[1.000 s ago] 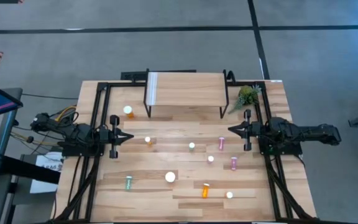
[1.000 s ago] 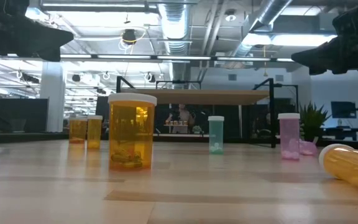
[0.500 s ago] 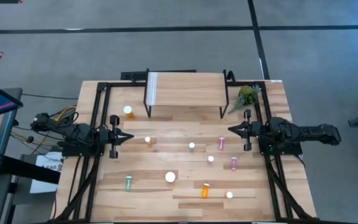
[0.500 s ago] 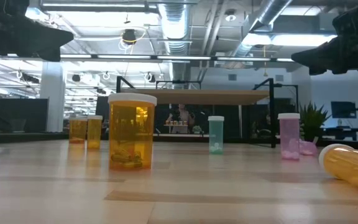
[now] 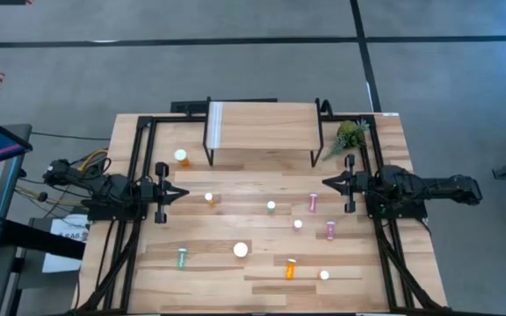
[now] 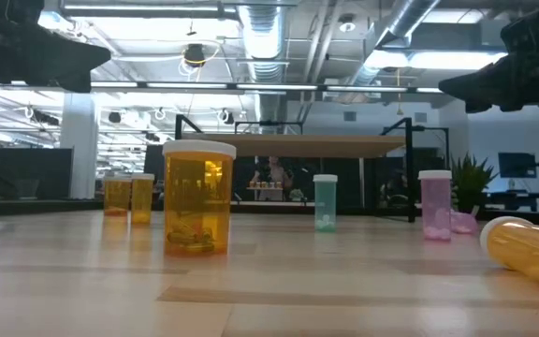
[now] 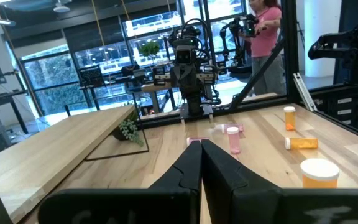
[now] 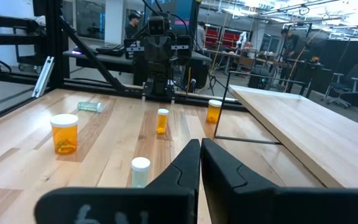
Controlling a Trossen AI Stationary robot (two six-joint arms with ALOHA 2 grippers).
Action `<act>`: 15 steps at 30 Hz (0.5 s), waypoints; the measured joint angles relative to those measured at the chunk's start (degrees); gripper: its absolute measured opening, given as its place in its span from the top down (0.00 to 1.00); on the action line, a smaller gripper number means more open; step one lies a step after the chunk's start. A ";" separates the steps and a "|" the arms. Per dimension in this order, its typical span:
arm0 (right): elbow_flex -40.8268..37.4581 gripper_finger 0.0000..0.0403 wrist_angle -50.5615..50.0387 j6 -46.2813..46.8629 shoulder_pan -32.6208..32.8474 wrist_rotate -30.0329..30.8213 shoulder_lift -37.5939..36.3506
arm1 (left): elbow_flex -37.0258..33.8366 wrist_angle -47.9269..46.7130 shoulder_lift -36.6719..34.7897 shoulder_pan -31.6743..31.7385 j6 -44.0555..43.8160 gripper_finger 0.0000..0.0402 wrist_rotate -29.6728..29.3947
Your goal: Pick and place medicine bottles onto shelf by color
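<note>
Several medicine bottles with white caps stand or lie scattered on the wooden table. Among them are a large orange one [image 5: 241,249] [image 6: 198,197], a pale green one [image 5: 271,207] [image 6: 325,202], pink ones [image 5: 313,203] [image 5: 329,230], an orange one lying on its side [image 5: 290,268] and a green one lying on its side [image 5: 182,258]. The shelf [image 5: 262,123] stands on its thin black legs at the table's far edge. My left gripper [image 5: 183,192] [image 7: 200,144] hovers shut at the table's left side. My right gripper [image 5: 326,183] [image 8: 200,143] hovers shut at the right side. Both point level toward the middle, above the bottles.
A small green plant [image 5: 350,134] stands beside the shelf at the far right. Black frame rails [image 5: 139,158] run along the table's left and right sides. An orange bottle [image 5: 181,158] stands near the shelf's left legs. People show in the room beyond the table.
</note>
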 joint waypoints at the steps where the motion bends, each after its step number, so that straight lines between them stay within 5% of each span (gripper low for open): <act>1: 0.01 0.91 0.00 -0.01 0.00 0.00 -0.02 | 0.01 -0.01 0.00 -0.02 -0.17 1.00 0.02; 8: 0.01 0.91 -0.01 -0.20 0.01 0.00 -0.01 | 0.01 4.07 0.00 0.00 -7.63 1.00 1.94; 15: 0.01 0.91 -0.01 -0.18 -0.01 -0.02 -0.01 | 0.83 19.44 -0.06 0.00 -12.54 1.00 7.24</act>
